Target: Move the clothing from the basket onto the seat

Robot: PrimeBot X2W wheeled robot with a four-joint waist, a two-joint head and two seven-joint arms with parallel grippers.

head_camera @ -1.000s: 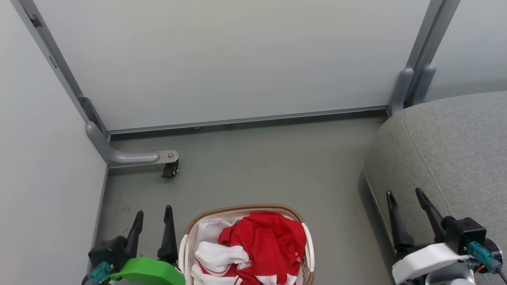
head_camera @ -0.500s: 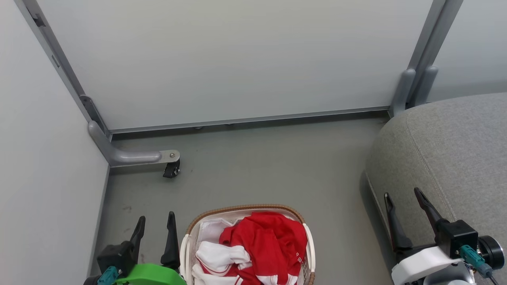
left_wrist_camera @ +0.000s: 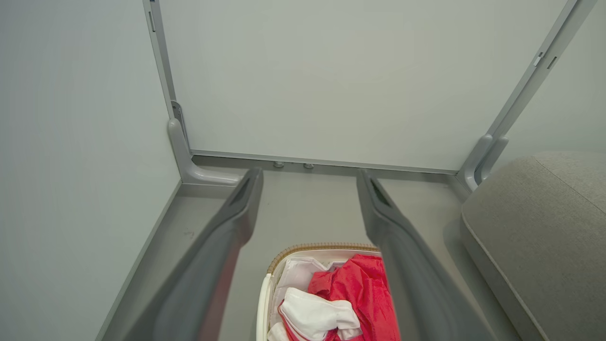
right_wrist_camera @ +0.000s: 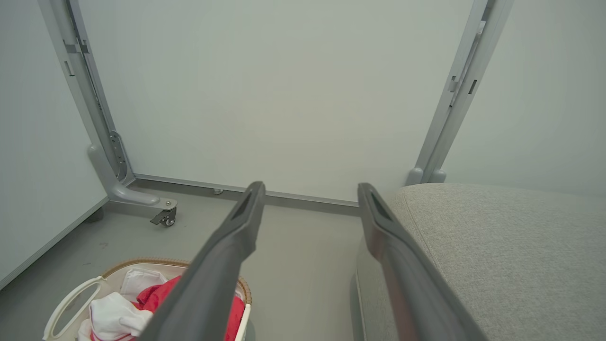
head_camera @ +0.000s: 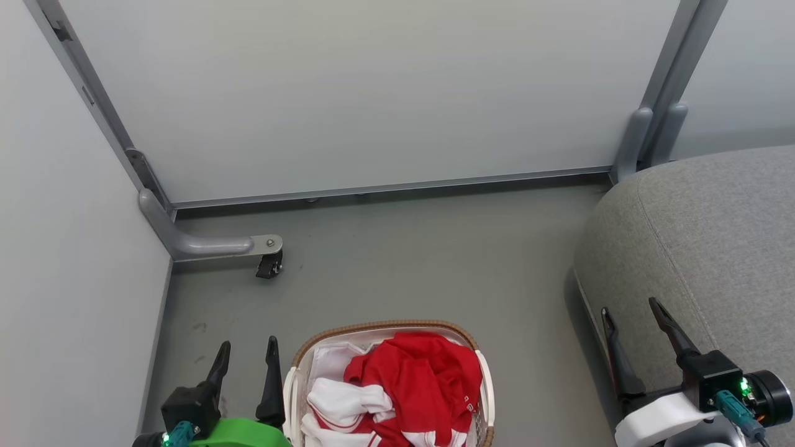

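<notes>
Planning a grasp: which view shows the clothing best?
Head view: the clothing lies unobstructed, seen from above. In the left wrist view a finger crosses its right part; in the right wrist view a finger hides much.

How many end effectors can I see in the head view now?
2. The left end effector is at lower left, beside the basket; the right end effector is at lower right, by the seat's edge. Both open, holding nothing.
</notes>
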